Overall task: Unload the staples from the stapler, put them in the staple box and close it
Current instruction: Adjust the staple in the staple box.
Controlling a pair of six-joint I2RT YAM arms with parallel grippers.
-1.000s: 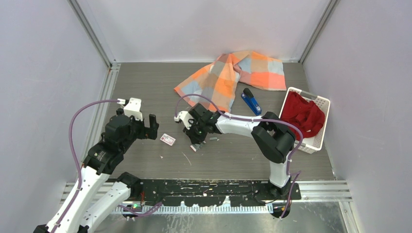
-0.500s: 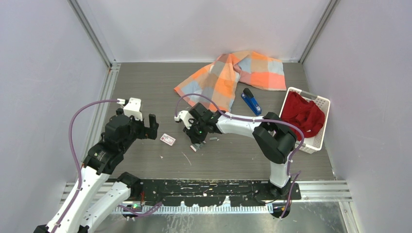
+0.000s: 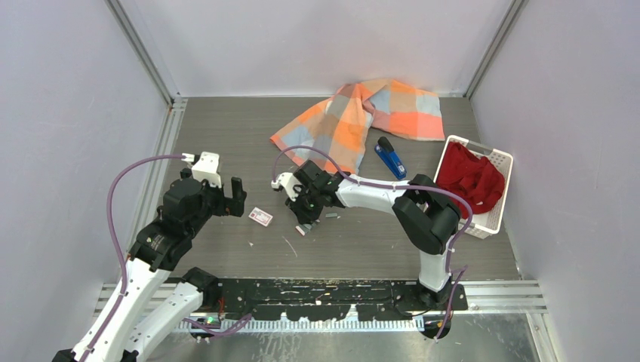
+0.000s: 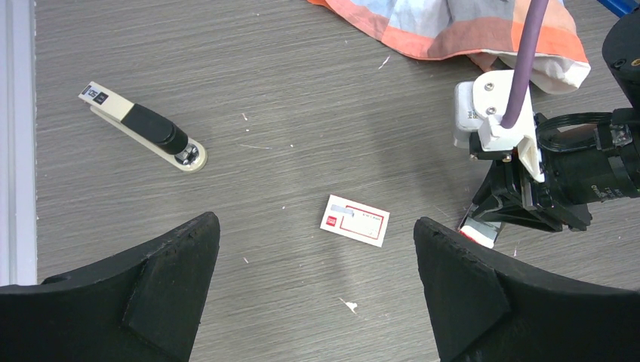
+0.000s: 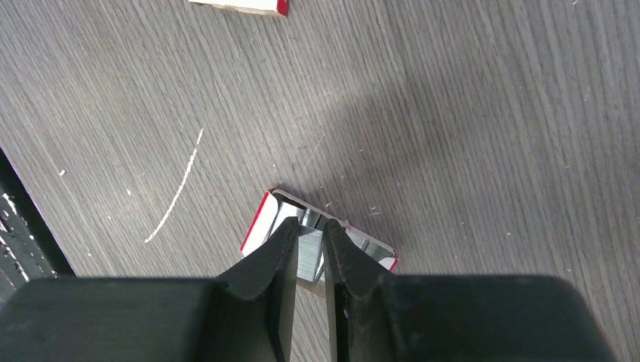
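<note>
Your right gripper [image 5: 309, 226] has its fingers pinched on a strip of staples [image 5: 309, 253] inside the small open red-and-white box [image 5: 255, 226]. The blue stapler [image 3: 391, 157] lies well apart from it, beside the checked cloth [image 3: 355, 113]. Your left gripper [image 3: 237, 197] hangs with fingers spread wide, holding nothing. You can count 2 staplers, the blue one and a cream-and-black stapler [image 4: 143, 136], 1 loose staple strip [image 3: 330, 216] and 1 flat packet [image 4: 355, 220]
</note>
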